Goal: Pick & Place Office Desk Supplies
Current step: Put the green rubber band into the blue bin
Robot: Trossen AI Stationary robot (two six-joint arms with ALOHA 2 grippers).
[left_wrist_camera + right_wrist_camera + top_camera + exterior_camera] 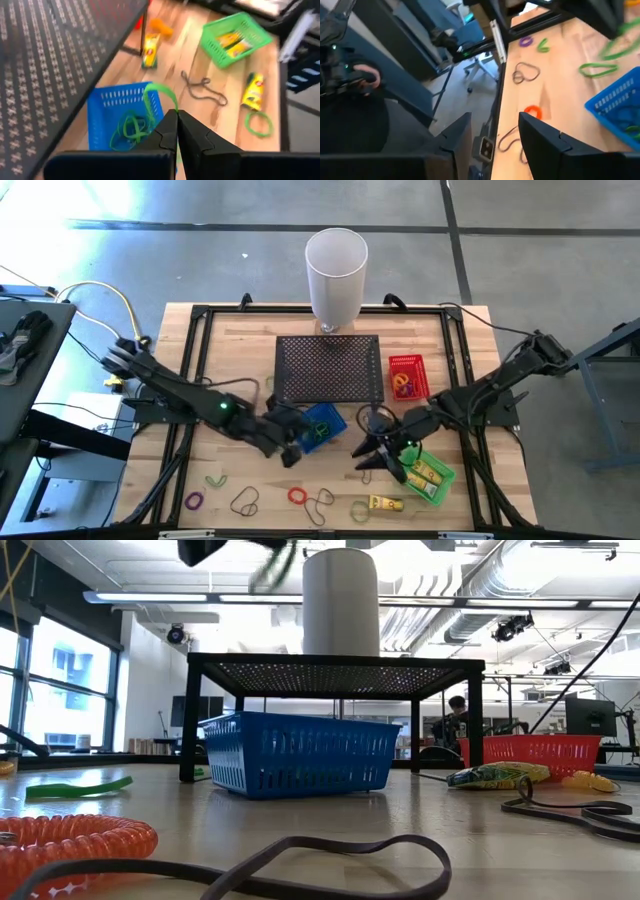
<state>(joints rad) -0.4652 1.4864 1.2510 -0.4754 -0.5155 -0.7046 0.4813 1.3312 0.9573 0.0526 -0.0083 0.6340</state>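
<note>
**Meanwhile, a green band hangs over the blue basket**

At the table's near left edge we see loose bands (245, 501) on bare wood. Our left gripper (177, 116) is pressed together, pinching a green band (159, 95) above the blue basket (322, 426). Further right, our right gripper (372, 462) stands spread, holding nothing, beside the green basket (432, 476). Concrete floor surrounds the table.

Bright daylight from windows (60, 690), ceiling strip lights (190, 597) glaring, wrist views motion-blurred, foreground bands soft
</note>
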